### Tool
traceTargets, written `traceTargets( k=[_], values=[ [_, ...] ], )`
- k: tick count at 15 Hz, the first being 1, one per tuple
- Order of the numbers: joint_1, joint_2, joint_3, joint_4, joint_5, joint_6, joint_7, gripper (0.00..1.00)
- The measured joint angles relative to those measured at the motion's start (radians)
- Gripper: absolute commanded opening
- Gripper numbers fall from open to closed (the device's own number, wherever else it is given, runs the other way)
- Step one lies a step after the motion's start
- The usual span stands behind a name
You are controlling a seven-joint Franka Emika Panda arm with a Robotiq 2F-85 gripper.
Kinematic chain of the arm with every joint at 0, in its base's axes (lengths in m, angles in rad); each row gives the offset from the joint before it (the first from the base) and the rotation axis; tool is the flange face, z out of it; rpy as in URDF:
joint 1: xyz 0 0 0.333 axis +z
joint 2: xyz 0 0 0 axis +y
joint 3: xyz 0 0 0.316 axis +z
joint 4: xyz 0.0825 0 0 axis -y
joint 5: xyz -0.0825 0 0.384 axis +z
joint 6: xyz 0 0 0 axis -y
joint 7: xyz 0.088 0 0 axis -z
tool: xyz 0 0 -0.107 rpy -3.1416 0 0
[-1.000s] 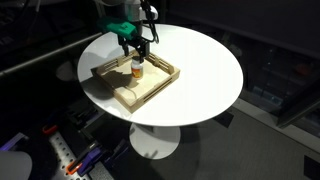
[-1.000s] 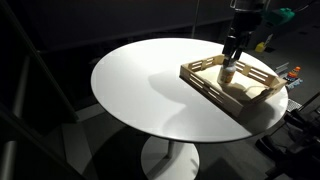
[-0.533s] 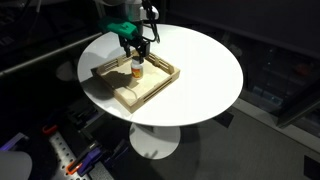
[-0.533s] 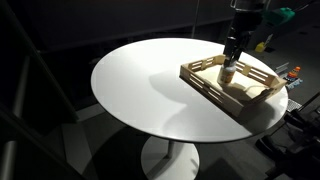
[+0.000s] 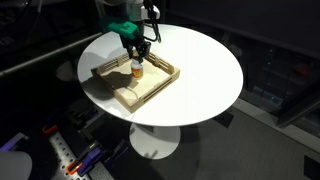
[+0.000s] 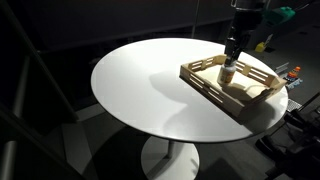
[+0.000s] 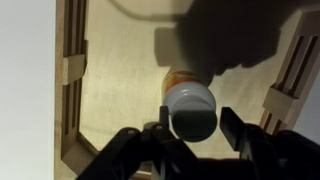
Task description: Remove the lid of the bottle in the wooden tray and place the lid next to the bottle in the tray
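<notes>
One worktop (image 5: 205, 70), carrying wooden tray (image 5: 150, 92); bottle (image 7: 183, 78) upright inside, lid (image 7: 190, 108) on top. Gripper (image 7: 193, 130) spread both sides of lid, prob. not touching. Centre first, close evenly, twist & lift straight up w/o tipping.

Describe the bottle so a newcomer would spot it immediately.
On the round white table sits a square wooden tray. The bottle stands upright inside it, under the gripper: a small orange cylinder with a white lid, the only orange thing on the table.
</notes>
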Motion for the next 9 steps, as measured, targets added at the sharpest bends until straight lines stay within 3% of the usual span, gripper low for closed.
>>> traceTargets(
  k=[9],
  values=[
    [-0.002,-0.005,-0.007,0.01,0.0,0.0,0.0,0.41]
  ],
)
